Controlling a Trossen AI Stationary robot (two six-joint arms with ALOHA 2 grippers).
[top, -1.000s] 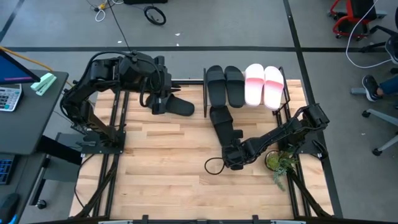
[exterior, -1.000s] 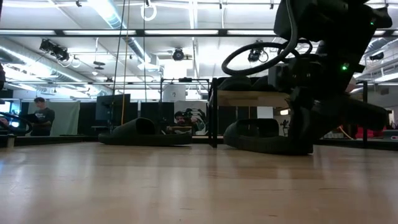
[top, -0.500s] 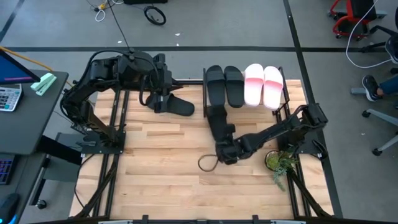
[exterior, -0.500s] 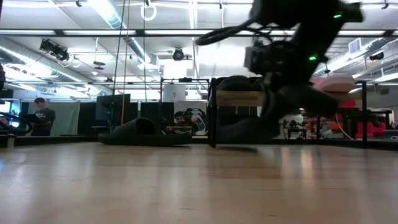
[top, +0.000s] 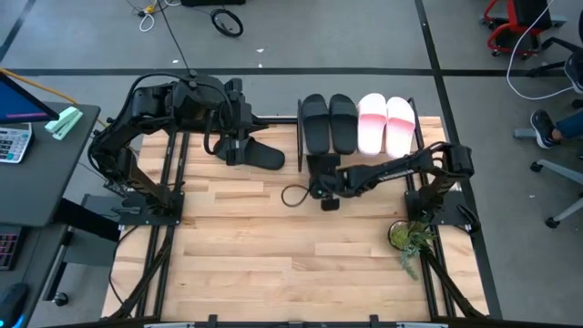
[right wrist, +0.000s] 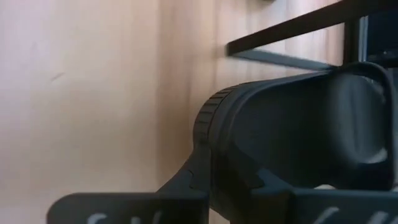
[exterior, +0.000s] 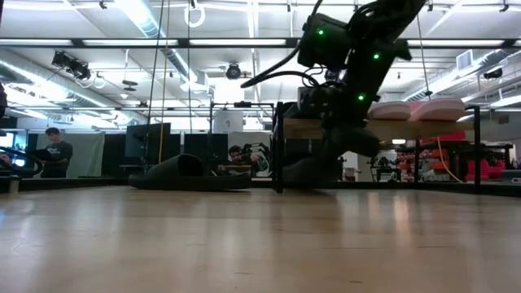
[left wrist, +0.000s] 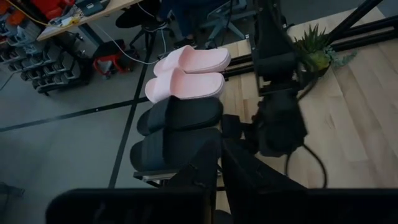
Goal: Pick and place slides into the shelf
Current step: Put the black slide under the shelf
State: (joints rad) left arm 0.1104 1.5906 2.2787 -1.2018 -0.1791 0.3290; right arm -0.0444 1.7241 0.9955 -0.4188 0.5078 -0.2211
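Note:
The shelf (top: 422,138) stands at the table's far edge. Two black slides (top: 329,125) and two pink slides (top: 387,125) lie side by side on its top board (exterior: 305,129). My right gripper (top: 322,188) is just in front of the shelf's left half, shut on a third black slide (top: 318,169), whose far end is hidden under the top board. A fourth black slide (top: 262,156) lies flat on its sole at the table's far left. My left gripper (top: 233,148) hangs shut above that slide's left end. My right gripper holds the black slide by its near end (right wrist: 249,118), pinched between the two fingers. The fingers point steeply down at a slant, along the slide. The slide sits low by the shelf's bottom tier (exterior: 309,172); whether it rests there I cannot tell.
A small potted plant (top: 402,236) stands near the right arm's base. A loop of cable (top: 292,195) hangs beside my right gripper. The table's near half is bare wood (top: 255,246). A person (exterior: 55,151) stands far off in the room.
My right gripper has moved from the table's middle toward the far edge, carrying the black slide lengthwise toward the shelf. The slide's far end has gone under the top board, and much less of it shows from above. The left arm has kept still.

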